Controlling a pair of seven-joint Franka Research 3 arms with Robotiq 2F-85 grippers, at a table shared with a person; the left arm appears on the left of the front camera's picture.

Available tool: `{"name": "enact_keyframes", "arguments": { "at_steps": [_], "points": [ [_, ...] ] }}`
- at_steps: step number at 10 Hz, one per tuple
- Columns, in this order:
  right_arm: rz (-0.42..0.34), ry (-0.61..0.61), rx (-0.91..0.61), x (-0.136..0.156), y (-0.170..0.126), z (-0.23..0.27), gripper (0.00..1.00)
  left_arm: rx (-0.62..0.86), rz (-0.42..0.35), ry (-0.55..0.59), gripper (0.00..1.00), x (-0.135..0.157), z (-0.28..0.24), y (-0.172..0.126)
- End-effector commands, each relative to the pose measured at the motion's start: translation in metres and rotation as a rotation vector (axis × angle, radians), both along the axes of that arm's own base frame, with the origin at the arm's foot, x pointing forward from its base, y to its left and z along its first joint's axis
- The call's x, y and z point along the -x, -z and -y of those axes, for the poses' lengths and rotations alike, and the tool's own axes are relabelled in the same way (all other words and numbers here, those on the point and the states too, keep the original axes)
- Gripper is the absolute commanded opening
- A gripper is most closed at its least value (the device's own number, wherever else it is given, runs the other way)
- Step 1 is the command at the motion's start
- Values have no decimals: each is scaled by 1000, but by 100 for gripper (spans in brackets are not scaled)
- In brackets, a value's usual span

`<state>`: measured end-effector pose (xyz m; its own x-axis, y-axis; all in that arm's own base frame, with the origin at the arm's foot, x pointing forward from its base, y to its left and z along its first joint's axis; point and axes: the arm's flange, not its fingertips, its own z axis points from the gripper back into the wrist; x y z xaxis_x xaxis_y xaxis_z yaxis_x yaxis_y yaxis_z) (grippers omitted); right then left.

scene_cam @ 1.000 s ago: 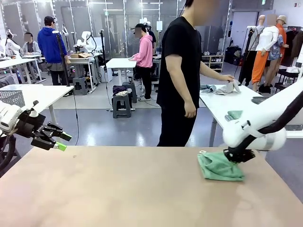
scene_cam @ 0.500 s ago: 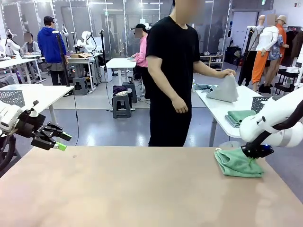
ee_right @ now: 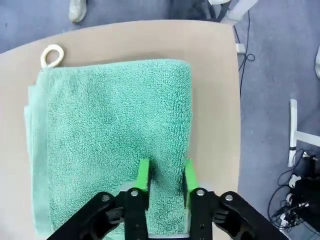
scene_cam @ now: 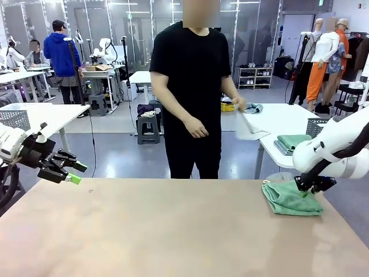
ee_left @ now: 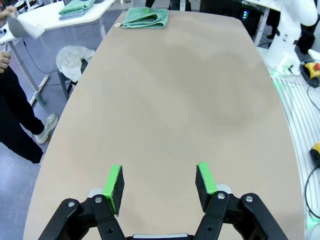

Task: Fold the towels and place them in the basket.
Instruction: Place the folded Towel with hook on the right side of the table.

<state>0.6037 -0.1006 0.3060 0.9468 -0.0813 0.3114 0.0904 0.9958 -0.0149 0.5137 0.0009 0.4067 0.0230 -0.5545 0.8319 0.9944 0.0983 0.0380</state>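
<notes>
The folded mint-green terry towel [scene_cam: 291, 199] lies flat at the far right corner of the tan tabletop [scene_cam: 161, 231]. The right claw [ee_right: 162, 175] rests on it, fingers slightly parted. The left claw [ee_left: 159, 180] hovers spread wide by the table's left side.

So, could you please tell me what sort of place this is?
Likely an open robotics lab: rows of white worktables, people at them, and a robot arm over a mint green towel on this table.
</notes>
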Motion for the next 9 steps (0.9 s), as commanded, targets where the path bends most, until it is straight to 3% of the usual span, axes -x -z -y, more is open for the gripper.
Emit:
{"name": "enact_keyframes", "arguments": {
  "at_steps": [1,2,3,5,7,9],
  "points": [
    [46,-23,7,13,-18,7,65,0,12,5,73,2,0,-1],
    [70,-31,19,22,-33,6,70,0,12,5,73,2,0,-1],
    [84,-37,36,31,-49,3,85,0,12,5,73,2,0,-1],
    [79,-33,27,56,-87,-16,100,0,12,5,73,2,0,-1],
    [49,-15,-4,101,-139,-53,100,0,12,5,73,2,0,-1],
    [39,-105,-34,157,-190,-81,100,0,12,5,73,2,0,-1]
  ]
}}
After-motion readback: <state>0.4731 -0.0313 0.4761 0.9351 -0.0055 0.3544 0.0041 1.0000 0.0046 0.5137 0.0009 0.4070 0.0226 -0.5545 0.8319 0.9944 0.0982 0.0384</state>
